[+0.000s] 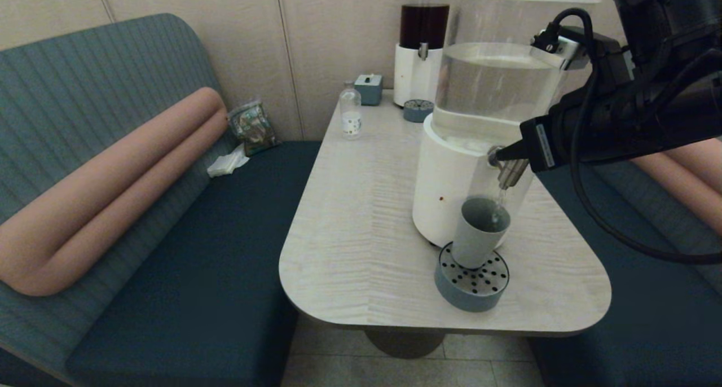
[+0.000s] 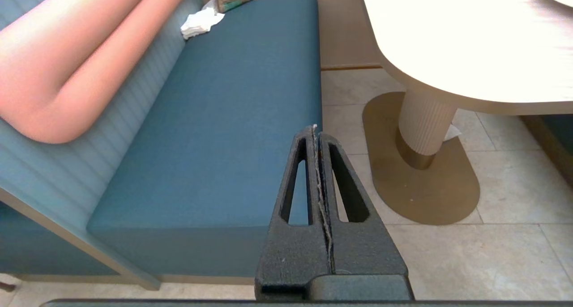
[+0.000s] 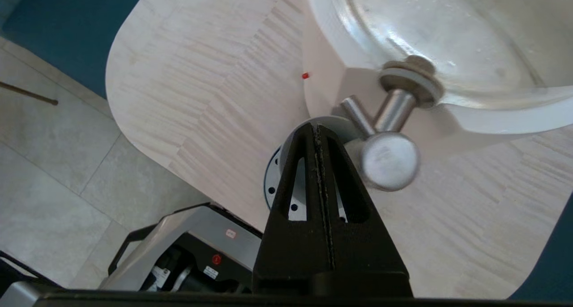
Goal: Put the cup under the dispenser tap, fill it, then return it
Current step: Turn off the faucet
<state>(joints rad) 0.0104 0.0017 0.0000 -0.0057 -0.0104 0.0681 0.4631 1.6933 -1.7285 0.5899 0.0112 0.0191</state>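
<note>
The grey-blue cup stands upright on a round perforated drip tray, directly below the steel dispenser tap. A thin stream of clear liquid seems to fall from the nozzle into the cup. My right gripper is shut with nothing between its fingers, and its tip rests at the tap's lever. In the right wrist view the shut gripper lies beside the tap, and the fingers hide most of the cup. My left gripper hangs shut and empty beside the bench, over the floor.
The large white-based dispenser with its clear tank fills the table's right side. Behind it stand a dark-liquid dispenser, a second drip tray, a small clear bottle and a grey-blue box. Blue benches flank the pale table.
</note>
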